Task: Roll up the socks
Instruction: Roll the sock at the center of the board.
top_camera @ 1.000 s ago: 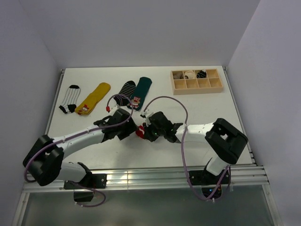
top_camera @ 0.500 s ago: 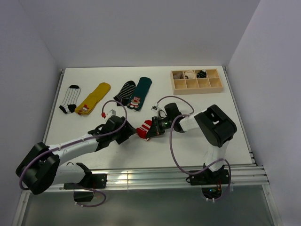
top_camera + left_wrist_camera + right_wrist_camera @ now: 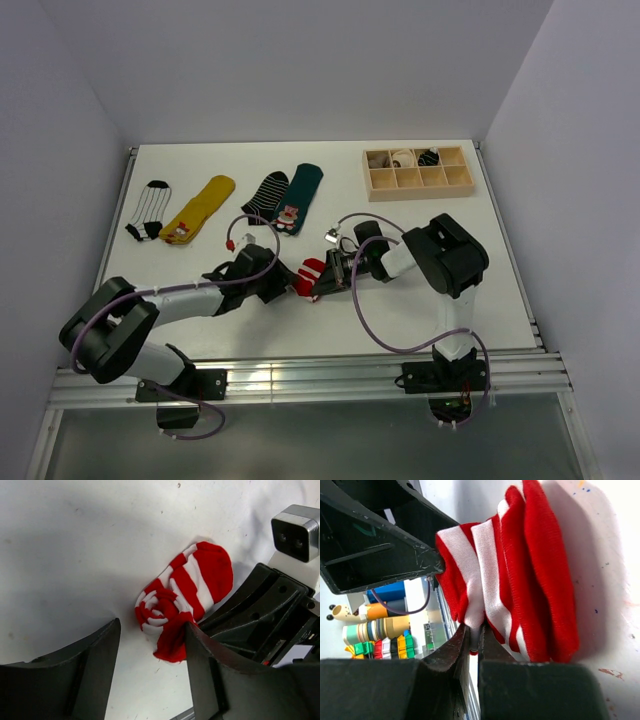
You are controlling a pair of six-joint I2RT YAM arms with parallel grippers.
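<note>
A red-and-white striped sock (image 3: 308, 276) lies partly rolled at the table's middle front; its coiled end shows in the left wrist view (image 3: 165, 611). My right gripper (image 3: 322, 281) is shut on a fold of this sock (image 3: 490, 575). My left gripper (image 3: 283, 289) is open right beside the roll, one finger (image 3: 200, 660) touching the sock's loose red end. A dark green sock with a bear figure (image 3: 298, 196) and a black sock with white stripes (image 3: 265, 194) lie flat at the back.
A yellow sock (image 3: 199, 208) and a white sock with black stripes (image 3: 149, 209) lie at the back left. A wooden compartment box (image 3: 418, 172) with rolled socks in it stands at the back right.
The right arm has turned its gripper almost on the spot with the sock in its grip. The left gripper has pulled a little towards the front and sits open by the roll.
</note>
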